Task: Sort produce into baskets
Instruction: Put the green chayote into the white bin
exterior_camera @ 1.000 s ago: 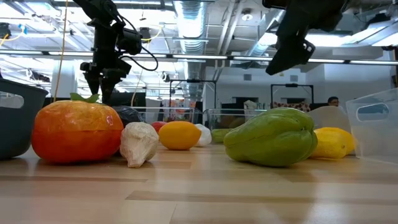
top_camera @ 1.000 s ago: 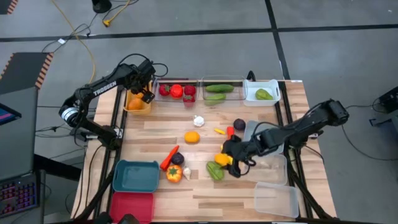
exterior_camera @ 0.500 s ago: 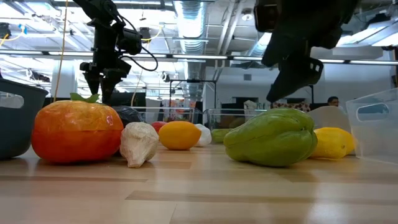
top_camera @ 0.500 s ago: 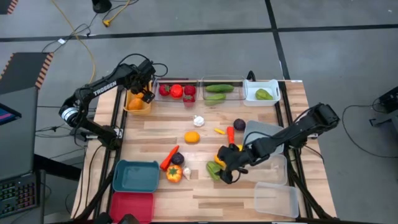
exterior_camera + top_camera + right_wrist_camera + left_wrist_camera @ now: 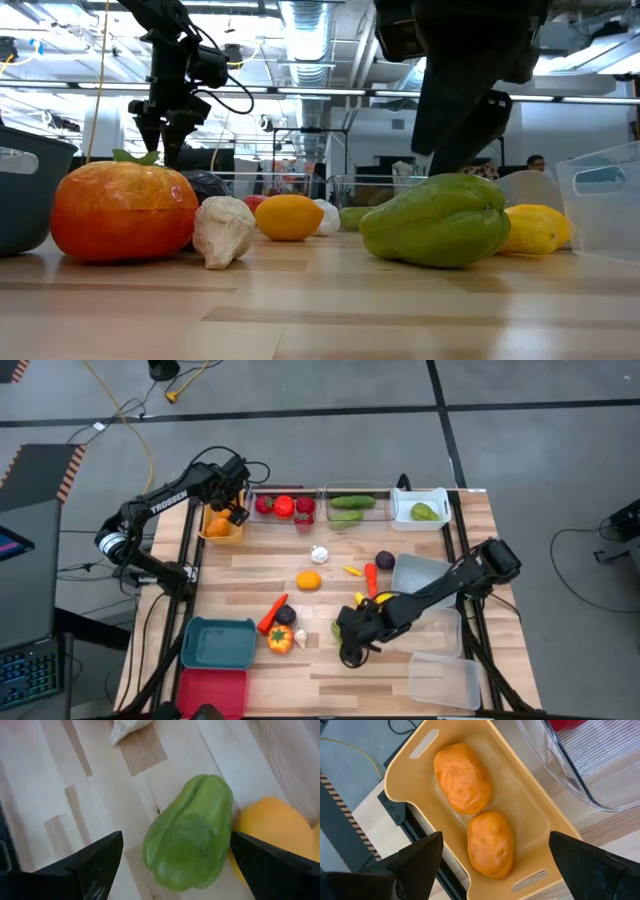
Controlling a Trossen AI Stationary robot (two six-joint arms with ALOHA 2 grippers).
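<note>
On the tabletop I counted nine bins: one orange-yellow bin, one teal bin, one red bin, one white bin and five clear ones. The orange-yellow bin held two orange pieces, and the white bin held one green piece. Two arms were there.

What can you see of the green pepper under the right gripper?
The green pepper is a lobed, glossy, plastic-looking toy lying on its side on the bare wooden table, right of centre. A yellow piece rests against one side of it. The right gripper hangs just above with fingers open on either side, not touching it.
</note>
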